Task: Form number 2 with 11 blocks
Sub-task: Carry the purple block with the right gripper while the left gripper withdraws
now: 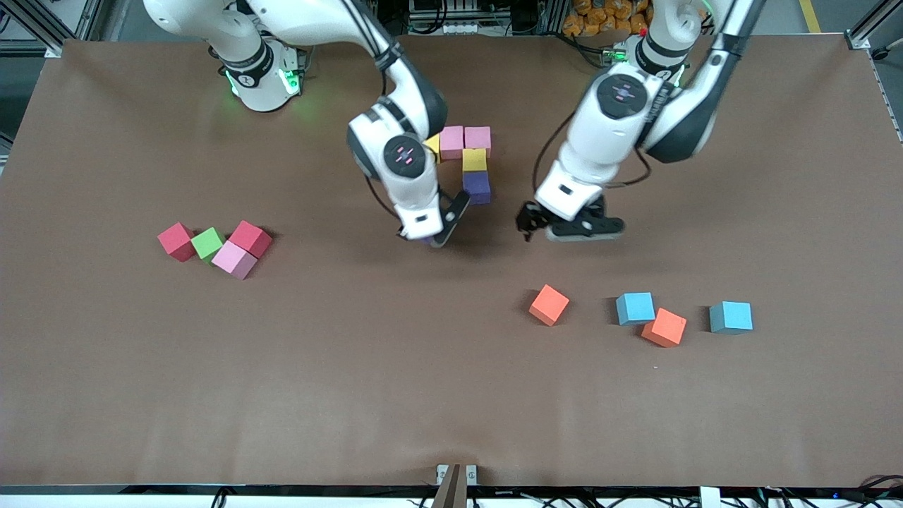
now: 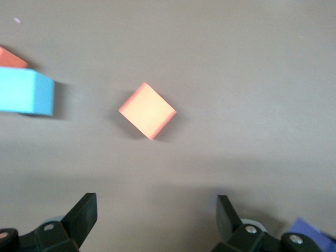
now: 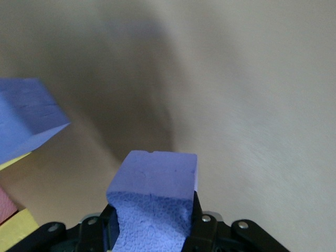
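purple block [image 3: 155, 205] in right tool [image 3: 152, 226]

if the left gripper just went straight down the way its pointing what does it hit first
Probably bare table. The left gripper hangs open and points down; between its fingers the left wrist view shows only brown cloth. The nearest orange block lies ahead of that line, so a straight descent looks likely to miss it.
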